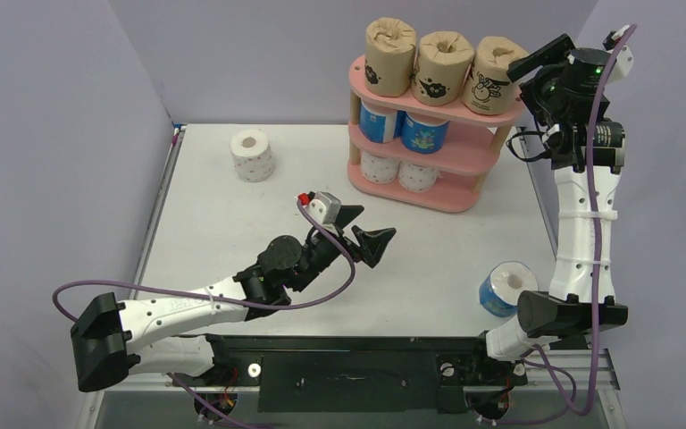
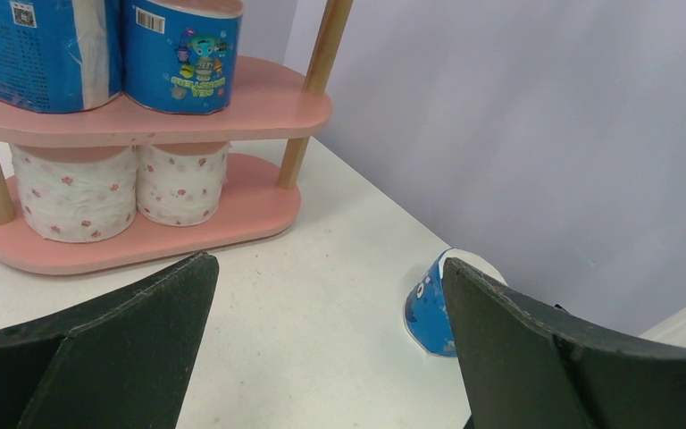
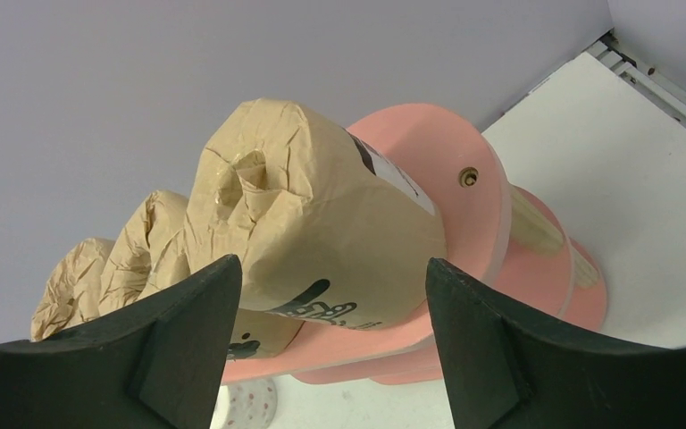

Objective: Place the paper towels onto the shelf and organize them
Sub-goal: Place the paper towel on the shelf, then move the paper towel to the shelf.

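The pink shelf stands at the table's back right. Three brown rolls stand on its top board, two blue rolls on the middle one, two white dotted rolls on the bottom one. A loose white dotted roll lies at the back left. A loose blue roll lies at the front right. My left gripper is open and empty mid-table, facing the blue roll. My right gripper is open beside the rightmost brown roll, its jaws apart from it on both sides.
Grey walls close in the table on the left, back and right. The right arm's base stands just in front of the loose blue roll. The shelf's wooden post stands at its right end. The table's right edge rail runs to the right of the shelf.
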### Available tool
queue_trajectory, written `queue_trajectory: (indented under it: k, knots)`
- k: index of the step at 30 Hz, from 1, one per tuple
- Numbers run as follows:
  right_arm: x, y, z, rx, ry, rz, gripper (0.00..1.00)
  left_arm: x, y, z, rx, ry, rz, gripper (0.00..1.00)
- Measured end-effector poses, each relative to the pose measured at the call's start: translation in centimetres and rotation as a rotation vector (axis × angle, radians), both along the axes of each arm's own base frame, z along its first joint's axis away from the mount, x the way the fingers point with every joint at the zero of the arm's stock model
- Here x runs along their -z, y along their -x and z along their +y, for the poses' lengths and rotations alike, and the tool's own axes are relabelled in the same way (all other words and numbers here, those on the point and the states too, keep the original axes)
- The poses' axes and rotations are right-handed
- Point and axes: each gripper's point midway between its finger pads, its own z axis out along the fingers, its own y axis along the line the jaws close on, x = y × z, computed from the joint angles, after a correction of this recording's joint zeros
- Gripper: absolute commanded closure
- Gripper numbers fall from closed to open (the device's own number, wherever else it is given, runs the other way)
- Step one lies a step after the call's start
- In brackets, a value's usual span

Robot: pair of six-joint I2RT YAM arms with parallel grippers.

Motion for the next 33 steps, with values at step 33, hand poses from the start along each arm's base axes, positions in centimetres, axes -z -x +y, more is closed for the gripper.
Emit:
queue_trajectory:
  k: [33]
  knots:
    - [2.0,7.8,2.6,-0.056,0.312,-0.368,0.47,5.8,3.2,6.8,-0.013,0.087,0.154,0.03]
